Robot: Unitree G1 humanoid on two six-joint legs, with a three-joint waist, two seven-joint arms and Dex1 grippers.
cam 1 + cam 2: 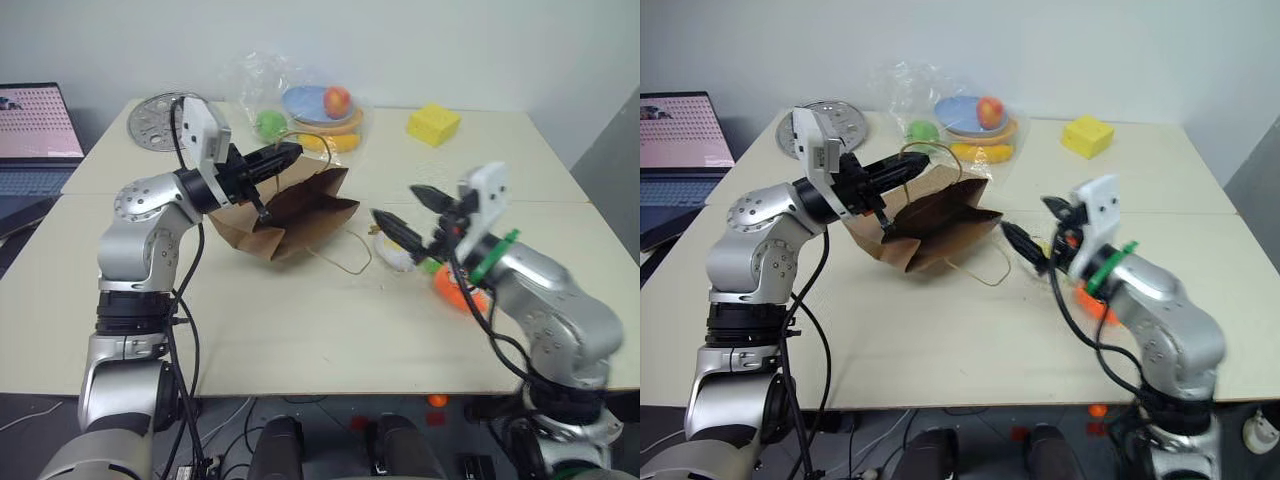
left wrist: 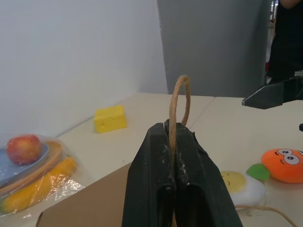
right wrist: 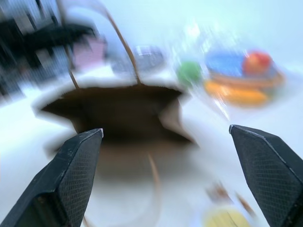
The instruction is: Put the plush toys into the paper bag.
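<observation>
Neither toy is bagged: carrot (image 2: 282, 165) and egg (image 2: 242, 185) lie beside the bag (image 1: 290, 215). Left gripper (image 1: 283, 155) pinches its handle (image 2: 179, 101); right gripper (image 1: 408, 213) gapes empty.

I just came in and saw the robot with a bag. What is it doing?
The robot is packing soft toys into a brown paper bag on the table. Its left gripper is shut on the bag's handle, holding the bag's mouth open. Its right gripper is open and holds nothing. The carrot toy and the egg toy lie on the table, outside the bag.
</observation>
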